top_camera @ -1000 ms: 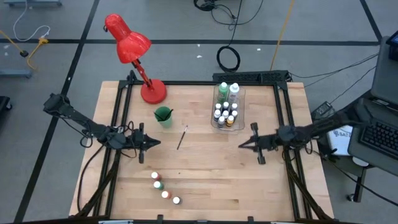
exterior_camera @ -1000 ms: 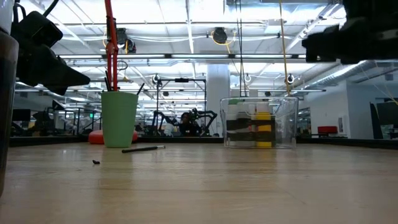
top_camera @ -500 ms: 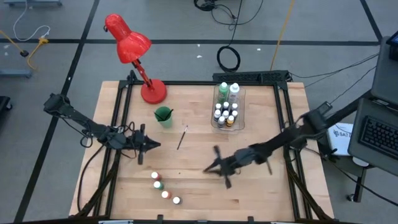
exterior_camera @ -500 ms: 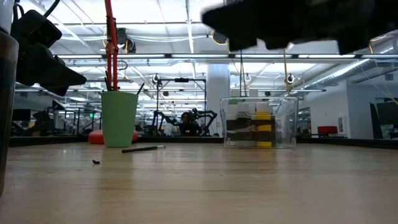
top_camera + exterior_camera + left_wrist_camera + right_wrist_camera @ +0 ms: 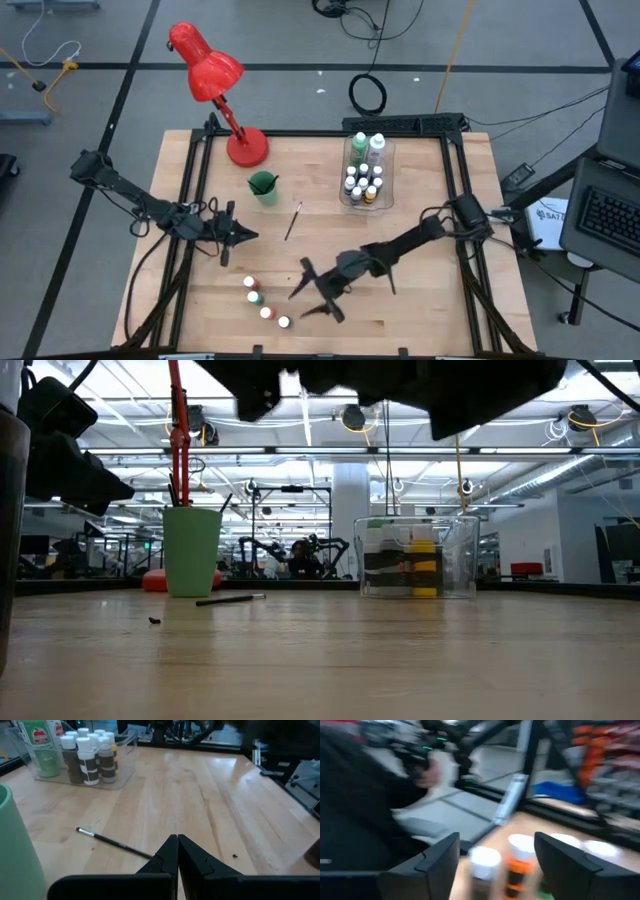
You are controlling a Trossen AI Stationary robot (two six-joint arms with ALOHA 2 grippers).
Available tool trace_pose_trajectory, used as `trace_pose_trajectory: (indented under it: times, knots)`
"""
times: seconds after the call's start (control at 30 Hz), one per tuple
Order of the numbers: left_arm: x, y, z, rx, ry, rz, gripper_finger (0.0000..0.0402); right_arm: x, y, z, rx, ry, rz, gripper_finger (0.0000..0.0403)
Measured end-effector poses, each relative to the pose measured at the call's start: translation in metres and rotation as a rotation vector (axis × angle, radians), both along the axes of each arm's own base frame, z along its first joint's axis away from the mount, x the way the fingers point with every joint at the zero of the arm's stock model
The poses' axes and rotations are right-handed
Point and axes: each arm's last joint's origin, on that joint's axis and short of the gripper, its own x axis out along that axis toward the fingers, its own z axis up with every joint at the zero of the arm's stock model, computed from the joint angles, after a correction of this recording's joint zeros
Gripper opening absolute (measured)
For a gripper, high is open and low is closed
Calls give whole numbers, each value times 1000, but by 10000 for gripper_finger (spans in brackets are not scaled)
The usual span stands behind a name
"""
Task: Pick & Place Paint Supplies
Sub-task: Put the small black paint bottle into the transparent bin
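Several tiny white-capped paint bottles (image 5: 262, 305) stand in a slanting row near the table's near edge. My right gripper (image 5: 299, 303) is open just right of the row's near end and touches nothing. In its blurred wrist view the bottles (image 5: 484, 864) show past the spread fingers. A thin dark paintbrush (image 5: 293, 222) lies flat mid-table. My left gripper (image 5: 246, 234) is shut and holds nothing, hovering left of the brush (image 5: 114, 844). More bottles, among them a green and a white larger one, stand in the clear bin (image 5: 366, 172).
A green cup (image 5: 263, 186) stands beyond the brush, and a red desk lamp (image 5: 216, 82) at the far left corner. In the low view the right arm (image 5: 400, 385) hangs dark overhead, with the cup (image 5: 192, 550) and bin (image 5: 415, 557) behind.
My right gripper has swung from the table's right side toward the near left, coming down beside the row of small bottles, and its fingers have opened. The left arm has kept still.
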Motion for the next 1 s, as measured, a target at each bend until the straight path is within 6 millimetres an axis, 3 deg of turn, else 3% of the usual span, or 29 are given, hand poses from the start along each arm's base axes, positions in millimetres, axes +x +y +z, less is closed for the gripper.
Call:
trace_pose_trajectory:
  times: [0.13,0.3,0.47,0.73,1.0]
  knots:
    - [0,0,-1,13,6,-2,8,12,10,-5,19,54,48,270]
    - [0,0,-1,13,5,-2,8,25,13,-15,61,91,-11,272]
    - [0,0,-1,5,6,-1,8,30,22,-23,48,84,-155,270]
    - [-1,-3,-4,-41,57,-93,8,24,52,-20,53,55,-203,274]
    - [-3,-3,-8,-29,93,-114,8,35,53,-35,63,95,-271,274]
